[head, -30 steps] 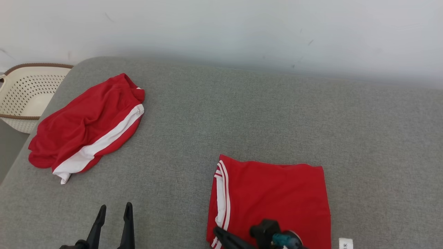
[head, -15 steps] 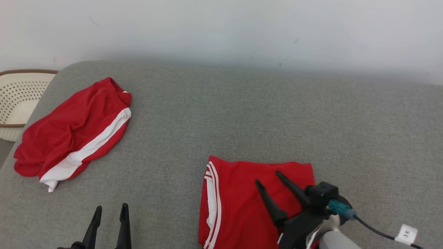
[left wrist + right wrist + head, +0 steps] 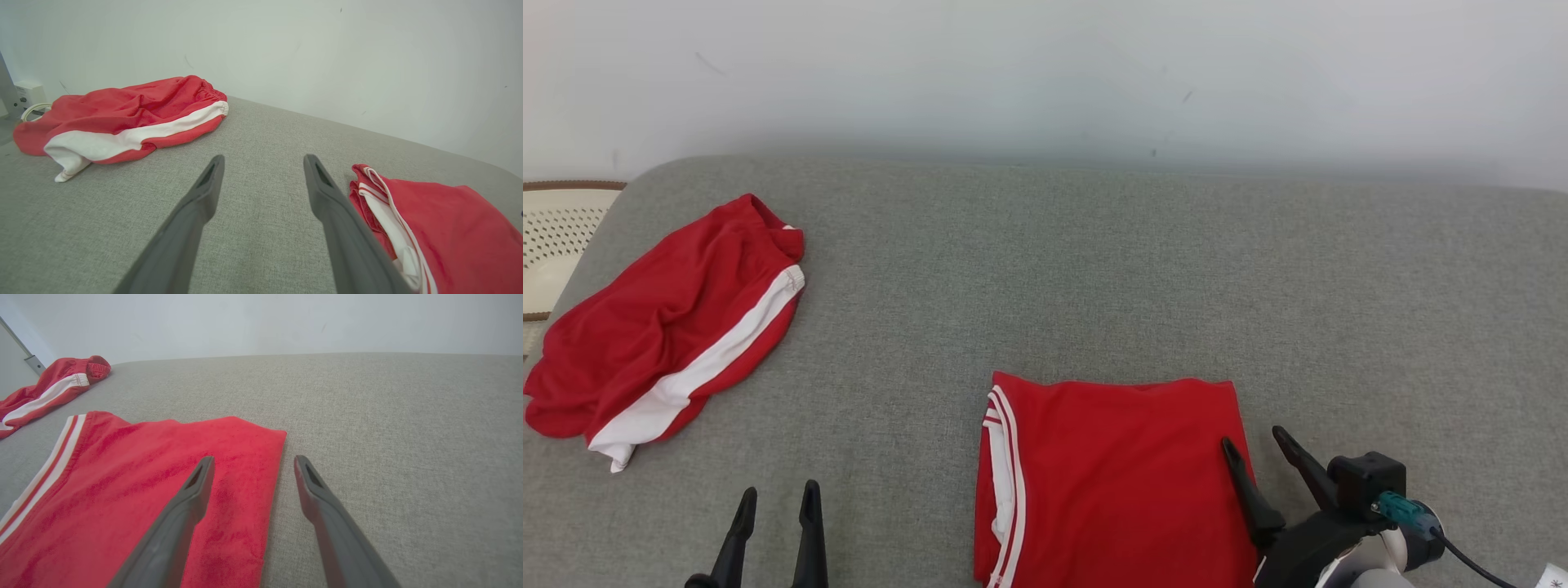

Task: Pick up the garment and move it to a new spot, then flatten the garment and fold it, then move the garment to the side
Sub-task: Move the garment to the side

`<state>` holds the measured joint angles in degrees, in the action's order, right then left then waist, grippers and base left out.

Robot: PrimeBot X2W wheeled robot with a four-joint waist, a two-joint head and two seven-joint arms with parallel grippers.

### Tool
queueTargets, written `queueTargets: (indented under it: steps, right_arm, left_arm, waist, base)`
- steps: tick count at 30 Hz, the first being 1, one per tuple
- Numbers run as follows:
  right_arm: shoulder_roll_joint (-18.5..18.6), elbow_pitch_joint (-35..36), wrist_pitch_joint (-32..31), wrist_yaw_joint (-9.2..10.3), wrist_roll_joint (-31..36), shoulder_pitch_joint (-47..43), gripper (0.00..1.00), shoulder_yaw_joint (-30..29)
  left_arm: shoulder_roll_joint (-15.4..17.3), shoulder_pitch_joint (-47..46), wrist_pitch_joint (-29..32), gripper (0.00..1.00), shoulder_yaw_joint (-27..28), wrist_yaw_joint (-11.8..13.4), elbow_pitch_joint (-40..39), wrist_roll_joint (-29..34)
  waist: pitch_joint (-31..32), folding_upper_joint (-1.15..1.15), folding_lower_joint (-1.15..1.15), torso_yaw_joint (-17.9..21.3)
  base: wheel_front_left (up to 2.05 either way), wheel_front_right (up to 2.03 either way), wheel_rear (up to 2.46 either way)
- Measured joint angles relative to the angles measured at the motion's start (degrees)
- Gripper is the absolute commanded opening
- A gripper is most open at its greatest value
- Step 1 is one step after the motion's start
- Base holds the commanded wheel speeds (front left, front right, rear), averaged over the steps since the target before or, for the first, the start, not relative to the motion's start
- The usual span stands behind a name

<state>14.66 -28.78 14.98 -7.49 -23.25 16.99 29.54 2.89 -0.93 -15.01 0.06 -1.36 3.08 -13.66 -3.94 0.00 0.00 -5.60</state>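
Note:
A folded red garment point(image 3: 1111, 482) with thin white stripes along its left edge lies flat at the near middle of the grey padded surface point(image 3: 1094, 269). My right gripper point(image 3: 1252, 439) is open at the garment's right edge and holds nothing. In the right wrist view its left finger hangs over the red cloth point(image 3: 143, 477) and its right finger over bare grey, the gripper point(image 3: 254, 459) straddling that edge. My left gripper point(image 3: 778, 492) is open and empty at the lower left, apart from the garment point(image 3: 457, 228), with its fingers point(image 3: 263, 159) over bare surface.
A second red garment point(image 3: 662, 327) with a broad white band lies crumpled at the far left, also seen as a heap point(image 3: 122, 110) from the left wrist. A cream perforated basket point(image 3: 556, 237) stands beyond the surface's left edge. A pale wall runs behind.
The right gripper has opened, risen off the folded garment and swung right to its right edge. The camera has turned, shifting the whole picture left. The left gripper has stayed open.

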Motion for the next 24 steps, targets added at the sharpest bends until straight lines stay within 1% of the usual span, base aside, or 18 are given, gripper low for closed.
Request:
queueTargets:
  steps: [8, 20, 21, 22, 23, 24]
  right_arm:
    - [-0.59, -3.49, -1.82, 0.0, -2.61, 0.4, 1.0, 2.18]
    - [-2.11, -7.66, -5.97, 0.0, -7.45, 1.98, 1.0, 5.56]
    - [-2.26, -7.93, -6.54, 0.0, -7.95, 2.08, 0.96, 5.86]
    - [-2.37, -8.36, -7.33, 0.0, -8.58, 2.24, 0.86, 6.1]
    - [-2.31, -8.51, -7.68, 0.0, -8.81, 2.43, 0.68, 6.55]
    - [-2.26, -8.56, -7.67, 0.0, -9.14, 2.55, 0.33, 6.77]
  left_arm:
    - [0.0, 0.01, 0.0, 1.0, 0.45, 0.42, -0.55, 1.12]
    - [0.0, 0.04, 0.0, 1.0, 1.6, 0.59, -1.05, 2.55]
    - [0.0, 0.07, 0.0, 1.0, 1.6, 0.6, -1.05, 2.55]
    - [0.0, 0.1, 0.0, 1.0, 1.58, 0.6, -1.05, 2.55]
    - [0.01, 0.18, 0.0, 1.0, 1.59, 0.6, -1.05, 2.55]
    - [0.0, 0.27, 0.0, 1.0, 1.56, 0.6, -1.05, 2.55]
  waist:
    - [-0.28, 0.0, 0.0, 0.47]
    - [0.23, 0.0, 0.0, -0.23]
    - [0.28, 0.0, 0.0, -0.28]
    - [0.33, 0.0, 0.0, -0.34]
    - [0.37, 0.0, 0.0, -0.39]
    - [0.39, 0.0, 0.0, -0.45]
  base:
    - [0.0, 0.0, 0.0]
    - [0.0, 0.0, 0.0]
    - [0.0, 0.0, 0.0]
    - [0.0, 0.0, 0.0]
    - [0.0, 0.0, 0.0]
    - [0.0, 0.0, 0.0]
